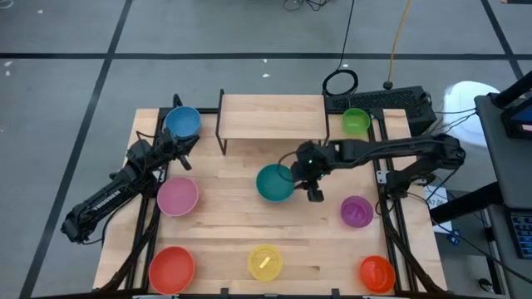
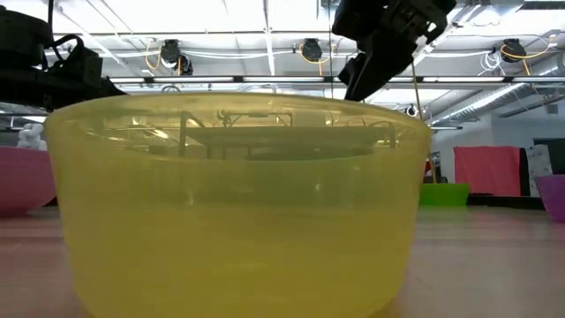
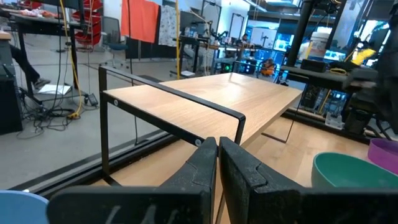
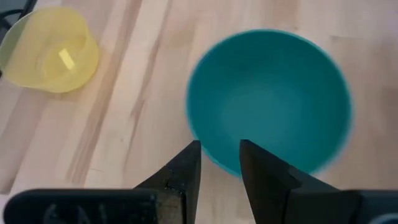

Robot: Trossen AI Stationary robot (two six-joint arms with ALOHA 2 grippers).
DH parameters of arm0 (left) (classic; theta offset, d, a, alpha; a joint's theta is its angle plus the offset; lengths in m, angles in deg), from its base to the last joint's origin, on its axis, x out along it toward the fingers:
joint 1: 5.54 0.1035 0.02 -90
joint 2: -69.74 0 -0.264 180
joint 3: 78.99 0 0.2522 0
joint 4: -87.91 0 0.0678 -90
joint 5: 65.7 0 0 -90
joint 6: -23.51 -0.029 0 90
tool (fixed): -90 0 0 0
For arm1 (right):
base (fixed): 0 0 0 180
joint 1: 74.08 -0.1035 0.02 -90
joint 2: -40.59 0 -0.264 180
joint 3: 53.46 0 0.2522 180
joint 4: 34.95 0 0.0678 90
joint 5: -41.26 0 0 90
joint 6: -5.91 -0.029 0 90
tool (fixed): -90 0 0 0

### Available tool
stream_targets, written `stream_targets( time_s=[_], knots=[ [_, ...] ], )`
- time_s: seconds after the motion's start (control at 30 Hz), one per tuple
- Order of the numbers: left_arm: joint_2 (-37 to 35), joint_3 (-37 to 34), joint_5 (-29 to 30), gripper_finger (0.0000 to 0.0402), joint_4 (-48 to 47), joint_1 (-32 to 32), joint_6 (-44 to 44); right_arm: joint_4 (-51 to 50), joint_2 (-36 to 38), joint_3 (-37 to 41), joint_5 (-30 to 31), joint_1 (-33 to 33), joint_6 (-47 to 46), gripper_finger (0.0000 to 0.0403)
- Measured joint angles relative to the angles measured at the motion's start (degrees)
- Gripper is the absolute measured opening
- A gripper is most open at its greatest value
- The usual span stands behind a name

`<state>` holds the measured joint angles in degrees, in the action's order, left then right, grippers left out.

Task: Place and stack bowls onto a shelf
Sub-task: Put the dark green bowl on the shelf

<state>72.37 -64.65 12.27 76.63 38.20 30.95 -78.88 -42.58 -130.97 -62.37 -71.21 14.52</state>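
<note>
We see the right gripper (image 1: 301, 181) over the middle of the worktop (image 1: 224, 224), its fingers (image 4: 184, 167) open and empty above the teal bowl (image 1: 274, 183). In the right wrist view both fingers hang clear above the rim. That bowl lies just in front of the shelf (image 1: 272, 116), which stands empty at the far middle of the worktop.

The left gripper (image 1: 179, 149) waits at the far left, its fingers (image 3: 205, 168) pressed together on nothing, just near of the blue bowl (image 1: 182, 122) and facing the shelf's left end.

The other bowls ring the edges: green (image 1: 355, 121) at the far right beside the shelf, purple (image 1: 357, 211) on the right, orange (image 1: 376, 273) at the near right corner, yellow (image 1: 265, 262) at the near middle edge, red (image 1: 172, 269) at the near left corner, pink (image 1: 177, 197) on the left. We find open board between the teal bowl and the near row, and between pink and teal.

The worktop is light-wood planks on a black frame. Around it lies grey floor with dark lines; a keyboard (image 1: 391, 101) and cables sit beyond the far right corner. The low view shows ceiling lights and a red cloth (image 2: 486, 170) behind.
</note>
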Motion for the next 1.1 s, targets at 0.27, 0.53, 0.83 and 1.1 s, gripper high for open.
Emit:
stream_targets(
  time_s=[0.27, 0.53, 0.83, 1.1],
  knots=[
    [0.0, 0.0, 0.0, 0.0024, 0.0, 0.0, -0.2, 1.7, -4.3, 0.0, 0.2, -3.1, 4.4, 0.0102],
    [0.0, 0.0, -0.1, 0.0024, 0.0, 0.0, -0.2, 2.0, -5.9, 0.0, 5.0, -3.7, 12.5, 0.0102],
    [0.0, 0.0, -0.1, 0.0024, 0.0, 0.0, -0.2, 1.2, -5.8, 0.0, 4.5, -3.7, 17.6, 0.0102],
    [0.0, 0.0, -0.1, 0.0024, 0.0, 0.0, -0.3, 2.2, -5.8, 1.7, 4.3, -3.6, 17.7, 0.0102]
  ],
)
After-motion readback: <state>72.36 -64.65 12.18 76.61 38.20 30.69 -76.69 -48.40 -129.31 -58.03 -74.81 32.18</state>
